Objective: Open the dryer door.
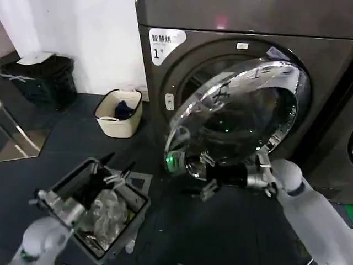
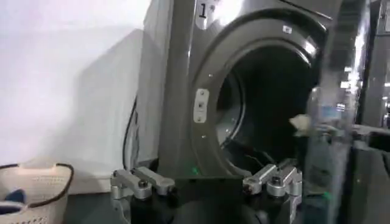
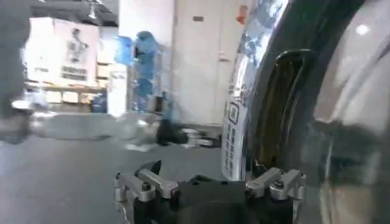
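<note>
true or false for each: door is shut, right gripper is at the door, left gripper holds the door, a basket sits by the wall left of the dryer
1. The door is shut. False: it stands swung out from the dryer, the drum opening showing behind it.
2. The right gripper is at the door's lower rim. True.
3. The left gripper holds the door. False: it hangs open, low on the robot's left, away from the door.
4. A basket sits by the wall left of the dryer. True.

Bright room — glare streaks the dryer door (image 1: 242, 110) chrome.
</note>
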`<state>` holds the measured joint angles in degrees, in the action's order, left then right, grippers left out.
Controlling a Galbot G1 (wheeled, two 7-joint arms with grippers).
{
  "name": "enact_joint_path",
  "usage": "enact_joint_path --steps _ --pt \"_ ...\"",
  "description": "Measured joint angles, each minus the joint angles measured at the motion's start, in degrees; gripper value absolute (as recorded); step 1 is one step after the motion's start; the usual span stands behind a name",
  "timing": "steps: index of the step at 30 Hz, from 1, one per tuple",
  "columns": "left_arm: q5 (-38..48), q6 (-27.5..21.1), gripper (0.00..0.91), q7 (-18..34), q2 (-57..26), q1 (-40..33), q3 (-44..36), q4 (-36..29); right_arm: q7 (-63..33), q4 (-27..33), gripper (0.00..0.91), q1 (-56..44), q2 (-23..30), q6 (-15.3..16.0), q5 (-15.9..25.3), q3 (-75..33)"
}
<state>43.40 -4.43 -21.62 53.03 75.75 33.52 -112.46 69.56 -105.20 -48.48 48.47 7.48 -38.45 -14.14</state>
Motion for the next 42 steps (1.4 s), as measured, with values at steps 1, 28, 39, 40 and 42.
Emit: enact_joint_path --steps 1,28,39,40,42 --pt "1.0 -0.4 0.907 0.3 -1.2 -1.6 -0.9 0.6 0.6 -0.3 0.907 -0.6 -0.3 0.0 -0.3 -0.5" --pt "8.8 -1.6 0.907 -2.5 -8.3 -40.6 -38.6 12.9 6.6 -1.8 0.907 -24.5 3.2 -3.9 -0.4 -36.9" --pt "9.0 -1.7 0.907 -6.4 -5.2 -45.6 -47.3 12.2 -2.9 -2.8 0.907 -35.0 13.2 -5.5 -1.0 -61.6" --pt "9.0 -1.7 0.907 -6.6 -4.9 -45.8 -47.9 12.0 -4.9 -3.1 0.907 -35.9 14.0 -5.6 -1.0 -63.8" --pt "8.9 -1.8 0.907 -6.9 -4.7 -46.3 -49.3 11.5 -8.4 -3.6 0.907 -37.5 15.2 -6.2 -0.8 -67.3"
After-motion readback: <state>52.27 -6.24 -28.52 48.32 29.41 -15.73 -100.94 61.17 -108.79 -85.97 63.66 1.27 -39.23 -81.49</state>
